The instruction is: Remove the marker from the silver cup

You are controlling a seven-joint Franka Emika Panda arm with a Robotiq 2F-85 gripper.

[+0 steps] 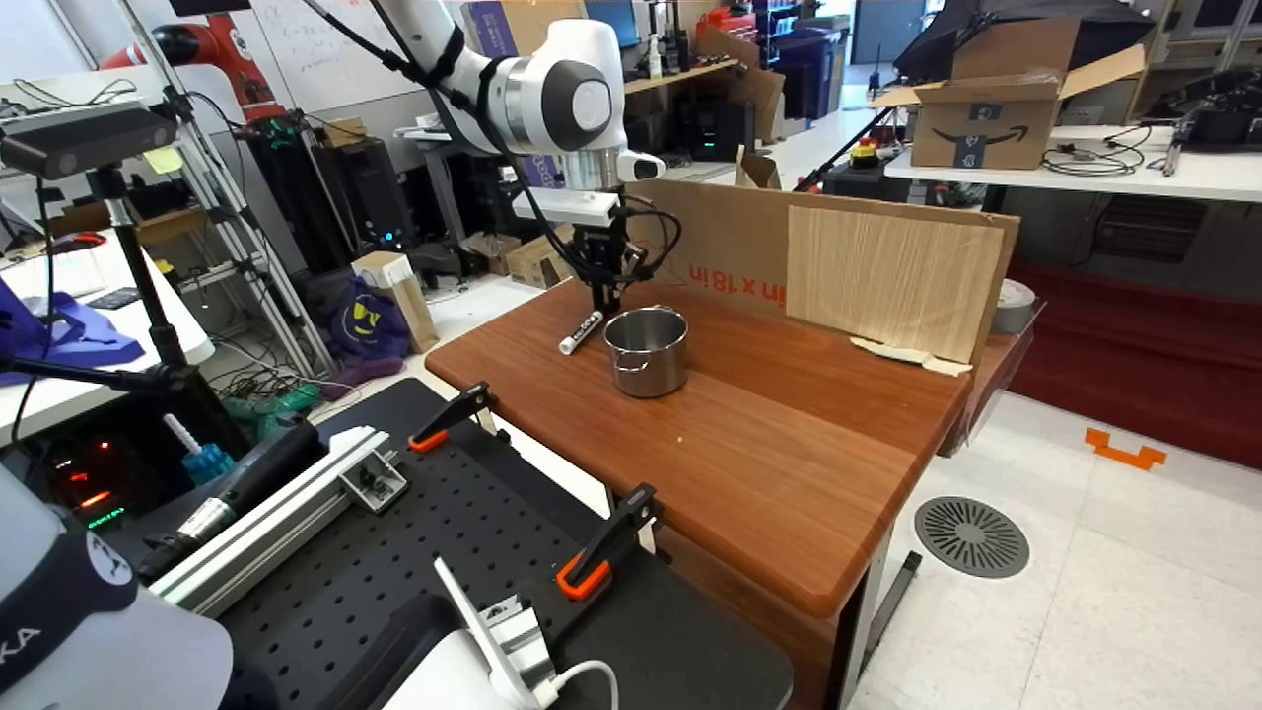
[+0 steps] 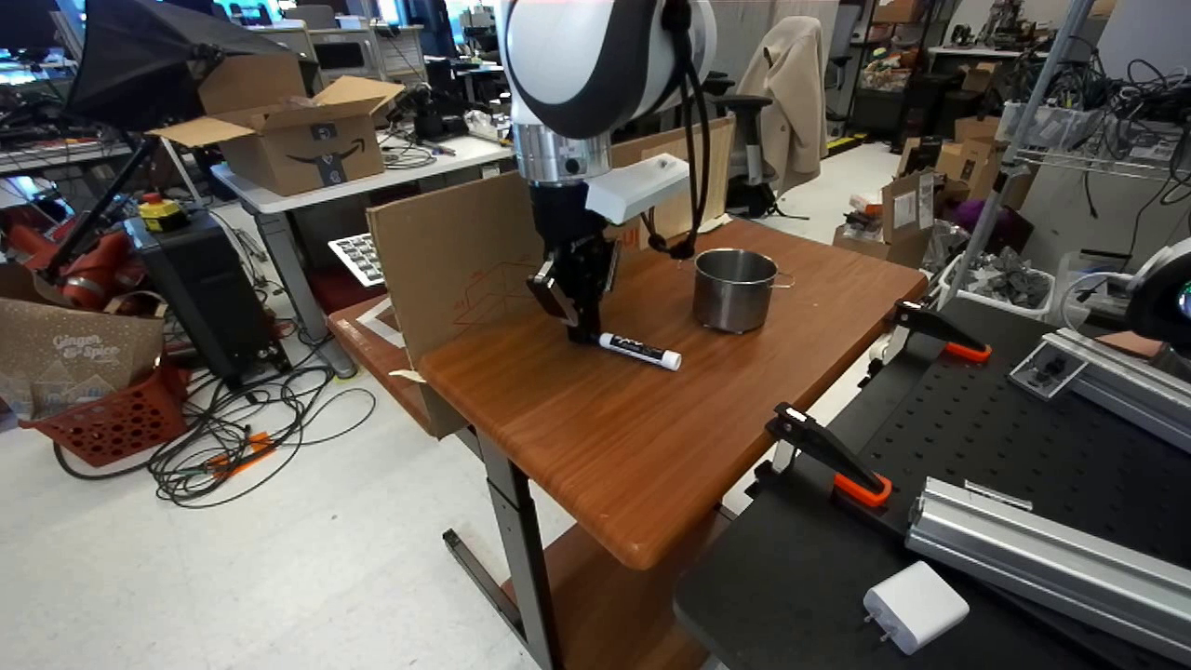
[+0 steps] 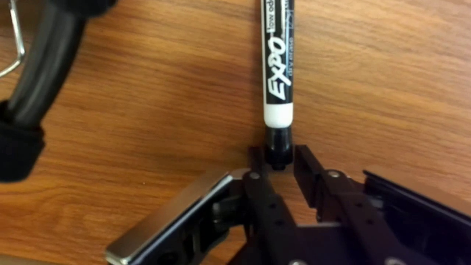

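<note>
The marker is a white stick with a black label and black cap. It shows in both exterior views (image 1: 582,332) (image 2: 640,352) and in the wrist view (image 3: 278,73). It is outside the silver cup, low over or on the tabletop; I cannot tell if it touches. My gripper (image 1: 603,304) (image 2: 584,335) (image 3: 279,156) points down and is partly open around the cap end, one finger on each side. The silver cup (image 1: 647,353) (image 2: 735,290) stands upright beside the gripper. In the wrist view only its wire handle (image 3: 18,48) shows clearly.
The wooden table (image 1: 749,463) (image 2: 614,447) carries the cup. A cardboard panel (image 1: 730,227) (image 2: 456,251) stands along its back edge behind the gripper. Black clamps (image 1: 616,537) (image 2: 828,451) with orange pads sit at the edge beside a black perforated board (image 1: 463,532).
</note>
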